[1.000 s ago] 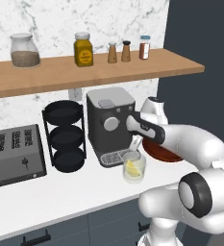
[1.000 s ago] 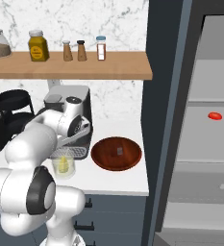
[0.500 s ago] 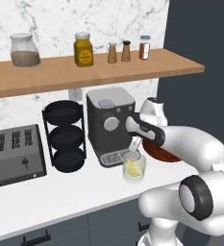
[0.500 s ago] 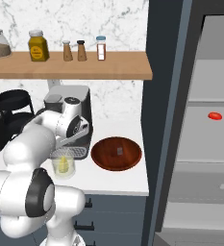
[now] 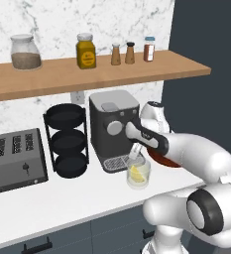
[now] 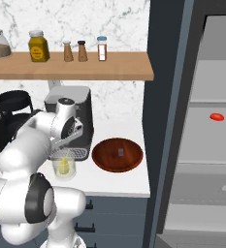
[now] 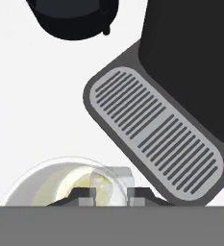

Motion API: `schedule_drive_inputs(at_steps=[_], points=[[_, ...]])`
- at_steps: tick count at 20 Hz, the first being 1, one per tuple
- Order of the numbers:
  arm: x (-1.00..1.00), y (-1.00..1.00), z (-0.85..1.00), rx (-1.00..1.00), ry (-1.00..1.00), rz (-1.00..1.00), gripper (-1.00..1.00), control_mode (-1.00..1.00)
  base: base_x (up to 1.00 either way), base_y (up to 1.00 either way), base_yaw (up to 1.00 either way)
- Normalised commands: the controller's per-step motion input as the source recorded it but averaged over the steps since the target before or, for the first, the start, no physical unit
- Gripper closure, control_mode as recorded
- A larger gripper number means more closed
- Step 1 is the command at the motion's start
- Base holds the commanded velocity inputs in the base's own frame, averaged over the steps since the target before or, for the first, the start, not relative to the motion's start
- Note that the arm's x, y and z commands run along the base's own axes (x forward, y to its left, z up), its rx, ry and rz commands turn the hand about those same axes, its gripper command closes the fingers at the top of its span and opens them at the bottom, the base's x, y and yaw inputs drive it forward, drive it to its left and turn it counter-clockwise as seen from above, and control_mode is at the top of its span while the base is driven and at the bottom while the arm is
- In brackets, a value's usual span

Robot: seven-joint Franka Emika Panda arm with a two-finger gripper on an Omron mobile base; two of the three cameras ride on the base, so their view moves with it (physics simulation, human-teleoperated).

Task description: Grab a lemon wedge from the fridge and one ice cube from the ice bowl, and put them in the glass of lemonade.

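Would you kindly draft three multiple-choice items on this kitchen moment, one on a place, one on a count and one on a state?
1. Where is the glass of lemonade standing?
A. On the wooden shelf
B. On the counter by the coffee machine's drip tray
C. Inside the fridge

2. How many ice cubes lie in the ice bowl?
A. One
B. Three
C. Five

3. What is the state of the fridge?
A. Shut
B. Open, with shelves showing
C. Lying on its side

Answers:
1 B, as both base views show the glass on the white counter in front of the machine.
2 A, as the right base view shows a single ice cube in the bowl.
3 B, as light shelves and a small red item are visible inside.
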Motion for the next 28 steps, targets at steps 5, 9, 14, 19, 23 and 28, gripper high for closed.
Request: schedule_drive_inputs(at_steps=[5, 9, 14, 19, 23, 28], points=[[-0.49, 0.09, 0.0, 0.0, -0.04, 0.01, 1.0, -1.0, 0.0, 0.0, 0.0], [-0.43, -0.2, 0.0, 0.03, -0.05, 0.0, 1.0, -1.0, 0.0, 0.0, 0.0], [-0.14, -0.12, 0.0, 0.02, -0.01, 0.0, 1.0, -1.0, 0.0, 0.0, 0.0], [0.04, -0.12, 0.0, 0.0, 0.01, 0.0, 1.0, -1.0, 0.0, 0.0, 0.0], [0.06, -0.16, 0.0, 0.0, 0.05, 0.0, 1.0, -1.0, 0.0, 0.0, 0.0], [0.0, 0.0, 0.0, 0.0, 0.0, 0.0, -1.0, -1.0, 0.0, 0.0, 0.0]])
